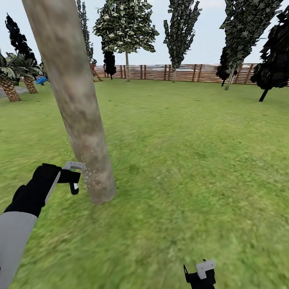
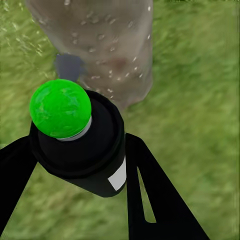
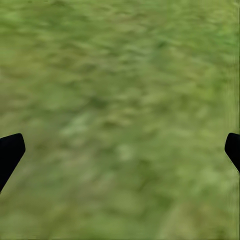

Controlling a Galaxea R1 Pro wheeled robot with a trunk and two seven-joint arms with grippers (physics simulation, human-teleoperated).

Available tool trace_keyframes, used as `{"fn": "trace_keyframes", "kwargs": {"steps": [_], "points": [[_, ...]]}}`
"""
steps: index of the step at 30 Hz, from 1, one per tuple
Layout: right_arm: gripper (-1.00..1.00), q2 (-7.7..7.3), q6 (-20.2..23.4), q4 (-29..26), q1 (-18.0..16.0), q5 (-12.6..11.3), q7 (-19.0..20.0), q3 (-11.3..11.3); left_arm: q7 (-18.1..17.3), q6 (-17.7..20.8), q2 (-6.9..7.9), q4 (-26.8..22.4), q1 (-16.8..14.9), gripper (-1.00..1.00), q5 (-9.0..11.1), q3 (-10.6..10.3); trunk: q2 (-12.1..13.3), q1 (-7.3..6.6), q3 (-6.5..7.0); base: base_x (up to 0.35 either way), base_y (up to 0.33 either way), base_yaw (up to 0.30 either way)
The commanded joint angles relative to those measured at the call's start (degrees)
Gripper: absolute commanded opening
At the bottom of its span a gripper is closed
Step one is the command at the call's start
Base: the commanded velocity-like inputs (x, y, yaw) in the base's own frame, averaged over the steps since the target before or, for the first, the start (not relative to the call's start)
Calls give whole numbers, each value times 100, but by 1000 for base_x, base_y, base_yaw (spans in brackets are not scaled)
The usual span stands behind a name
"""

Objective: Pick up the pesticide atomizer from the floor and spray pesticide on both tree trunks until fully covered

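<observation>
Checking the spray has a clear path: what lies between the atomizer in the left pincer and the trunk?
Nothing solid. In the head view, the atomizer faces the trunk across a short gap holding only white pesticide specks; the left wrist view shows specks on the bark.

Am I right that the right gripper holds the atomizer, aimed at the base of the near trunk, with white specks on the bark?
No. The left gripper holds the atomizer, as the left wrist view shows. It is aimed at the near trunk's base, with white specks on the bark.
</observation>
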Motion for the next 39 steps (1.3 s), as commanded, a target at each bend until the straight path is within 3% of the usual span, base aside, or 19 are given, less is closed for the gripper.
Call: {"fn": "trace_keyframes", "kwargs": {"steps": [1, 3, 5, 9, 11, 12, 14, 15, 17, 20, 25, 39], "points": [[100, 0, 0, 0, 0, 0, 0, 0, 0, -10, 9, -18, 7, -100, -4, -6, 0, 0, 0, 291, 0, 0], [100, -1, 0, -1, 0, 0, 0, 0, -4, -18, 38, -40, 13, -100, -5, -5, 0, 0, 0, 268, 0, 0], [100, 3, 0, -1, 0, 0, 0, 0, -12, -119, 168, -58, 36, -100, -6, -38, 0, 0, 0, 91, 0, 0], [100, 6, 0, -2, 0, 0, 0, 0, -9, -919, 340, -69, 303, -100, -177, -54, 0, 0, 0, 14, 0, 69], [100, 6, 0, -2, 0, 0, 0, 0, -71, -1109, 369, -66, 531, -100, -193, -60, 0, 0, 0, 1, 0, 253], [100, 7, 0, -2, 0, 0, 0, 0, -161, -1125, 371, -65, 558, -100, -195, -62, 0, 0, 0, 0, 0, 255], [100, 7, 0, -2, 0, 0, 0, 0, -723, -1139, 374, -65, 592, -100, -249, -59, 0, 0, 0, 0, 0, 134], [100, 7, 0, -2, 0, 0, 0, 0, -1104, -1132, 371, -65, 593, -100, -479, -56, 0, 0, 0, 0, 0, 30], [100, 7, 0, -2, 0, 0, 0, 0, -1268, -1084, 355, -67, 578, -100, -888, -47, 0, 0, 0, 0, 0, 11], [100, 7, 0, -2, 0, 0, 0, 0, -1391, -1024, 343, -130, 558, -100, -1134, -23, 0, 0, 0, 0, 0, 2], [100, 3, 0, -2, 0, 0, 0, 0, -1432, -762, 337, -192, 541, -100, -1167, -39, 0, 0, 0, 30, -107, 0], [100, 5, 0, -1, 0, 0, 0, 0, -1433, -731, 331, -342, 539, -100, -1178, 19, 0, 0, 0, 153, -233, 0]]}}
